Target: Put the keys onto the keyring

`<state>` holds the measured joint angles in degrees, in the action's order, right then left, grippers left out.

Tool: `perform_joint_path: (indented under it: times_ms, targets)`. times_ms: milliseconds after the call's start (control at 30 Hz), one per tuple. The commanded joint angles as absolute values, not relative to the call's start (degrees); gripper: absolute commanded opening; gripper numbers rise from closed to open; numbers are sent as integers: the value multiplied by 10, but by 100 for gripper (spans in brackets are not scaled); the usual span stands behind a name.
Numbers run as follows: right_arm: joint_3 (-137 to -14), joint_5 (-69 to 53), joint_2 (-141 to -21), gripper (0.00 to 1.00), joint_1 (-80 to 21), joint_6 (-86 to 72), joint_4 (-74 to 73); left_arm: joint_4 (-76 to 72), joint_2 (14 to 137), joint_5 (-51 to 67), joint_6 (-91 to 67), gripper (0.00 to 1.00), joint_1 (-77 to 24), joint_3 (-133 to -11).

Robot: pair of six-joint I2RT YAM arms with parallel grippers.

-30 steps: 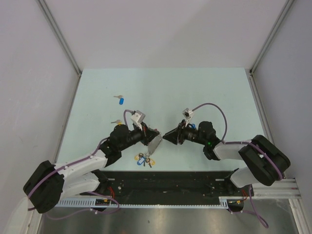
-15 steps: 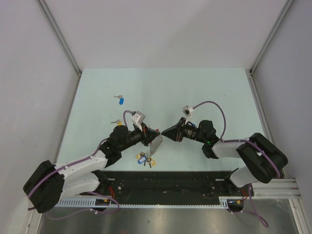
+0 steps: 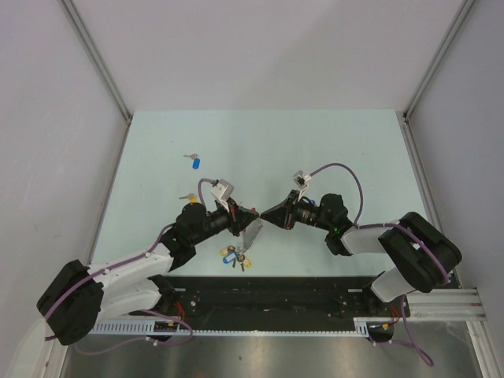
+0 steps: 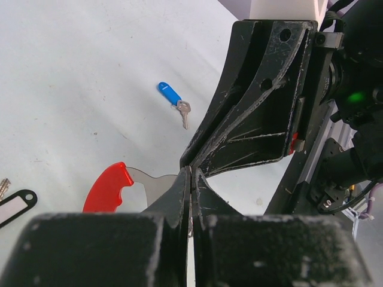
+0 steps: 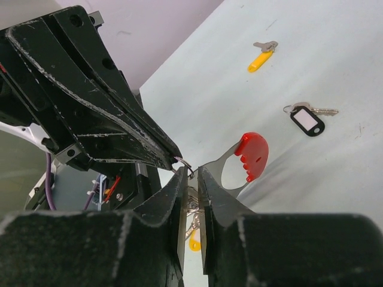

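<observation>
The keyring point(image 4: 109, 186) is a flat silver metal piece with a round hole in it and a thick red plastic arc at one end; the red part has small bumps on its inner edge. It is held above the worktop point(image 3: 315, 150), between the two arms. The left tool point(image 4: 190, 173) is closed on the silver end of the keyring, its two fingers pressed together with the metal coming out from between them. The right tool point(image 5: 191, 174) meets the keyring from the opposite side, tip against tip with the left tool. Its fingers stand almost together with only a thin gap, and some silver metal shows in that gap, perhaps a small split ring; I cannot tell if the fingers really clamp it.

Just below the keyring, toward the arm bases, is a bunch of keys point(image 3: 233, 256) with blue and yellow heads. A blue-headed key point(image 4: 169, 94) lies alone on the worktop well beyond the keyring. A yellow-headed key point(image 5: 261, 60) lies apart from the keyring on the left arm's side, and a black-rimmed tag point(image 5: 306, 121) rests between it and the keyring.
</observation>
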<state>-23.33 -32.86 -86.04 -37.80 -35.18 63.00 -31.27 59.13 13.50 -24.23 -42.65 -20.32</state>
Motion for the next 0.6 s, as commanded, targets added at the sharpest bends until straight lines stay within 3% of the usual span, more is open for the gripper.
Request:
perform_joint_path:
  times_ms: [0, 233, 467, 567]
  targets:
    - [-253, -338, -870, 17, -382, -356, 684, -359, 585, 153, -256, 0, -433, -199]
    - [-257, -349, -885, 17, -381, -360, 709, -360, 583, 155, -256, 0, -434, -198]
    - [-260, -356, -870, 0, -376, -343, 687, -341, 576, 142, -251, 1, -434, -193]
    - [-268, -345, -834, 0, -374, -304, 614, -324, 556, 117, -240, 10, -434, -187]
